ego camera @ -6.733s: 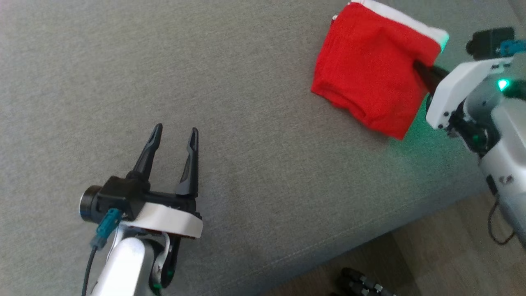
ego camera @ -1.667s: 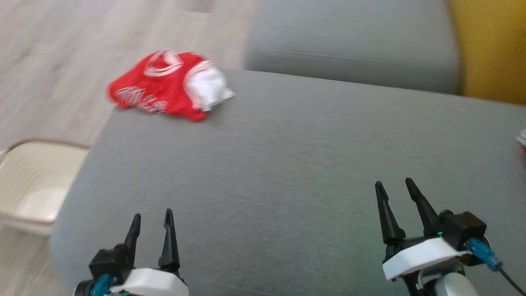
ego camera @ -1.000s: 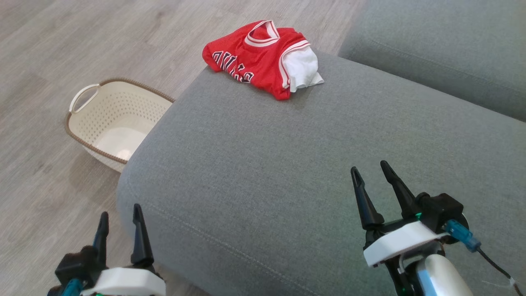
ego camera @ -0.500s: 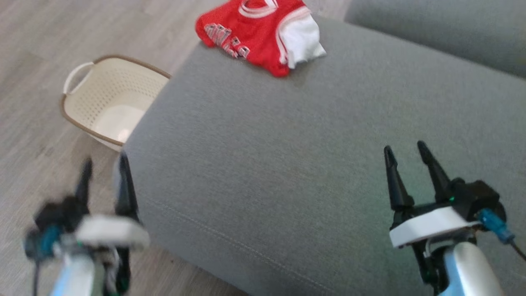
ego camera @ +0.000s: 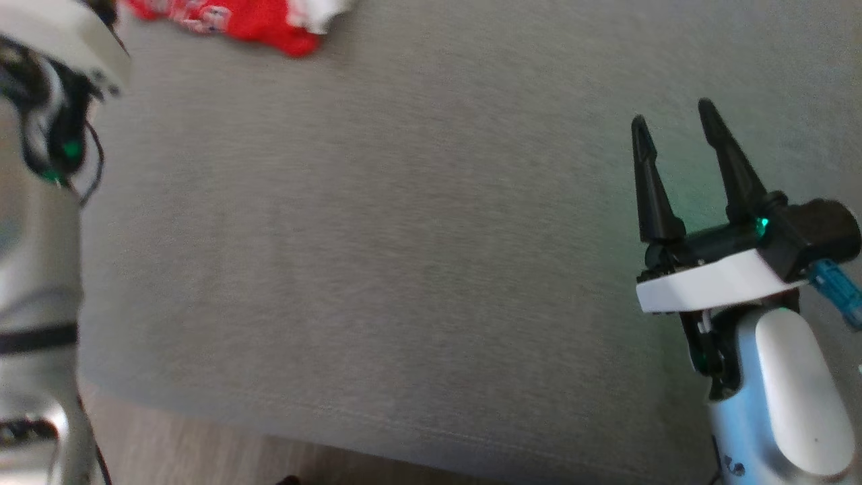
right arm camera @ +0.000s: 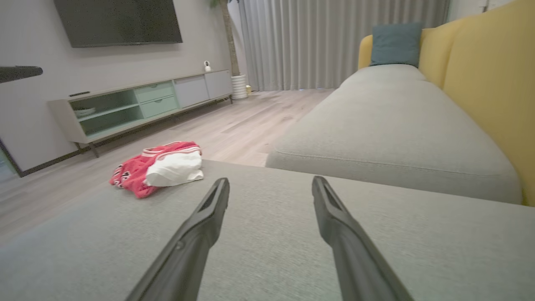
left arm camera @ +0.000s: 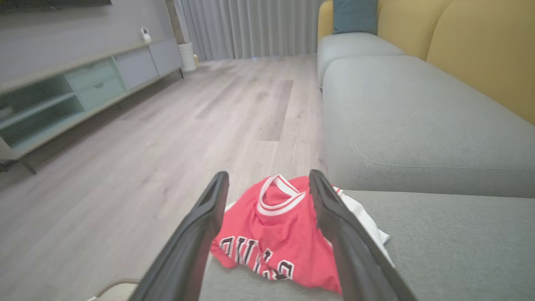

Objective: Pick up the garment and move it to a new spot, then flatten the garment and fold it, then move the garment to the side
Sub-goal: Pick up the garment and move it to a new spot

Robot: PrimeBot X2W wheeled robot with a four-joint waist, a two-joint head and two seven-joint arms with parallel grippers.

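Head view: high, steep downward look on grey cushion (ego camera: 377, 256), close range; garment (ego camera: 256, 23) cut by top edge.
Left wrist view: low, near level, facing far curtains (left arm camera: 259, 29); garment (left arm camera: 271, 234) near, framed between own fingers (left arm camera: 200, 234).
Right wrist view: low over cushion (right arm camera: 271, 234), same heading; garment (right arm camera: 159, 167) farther off, left.
Shared by all three: cushion, garment. Shared by wrist views: floor (left arm camera: 167, 138), cabinet (left arm camera: 83, 88), curtains.

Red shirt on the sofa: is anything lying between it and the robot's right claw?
No. In the right wrist view, bare grey cushion stretches from the open right gripper to the red jersey.
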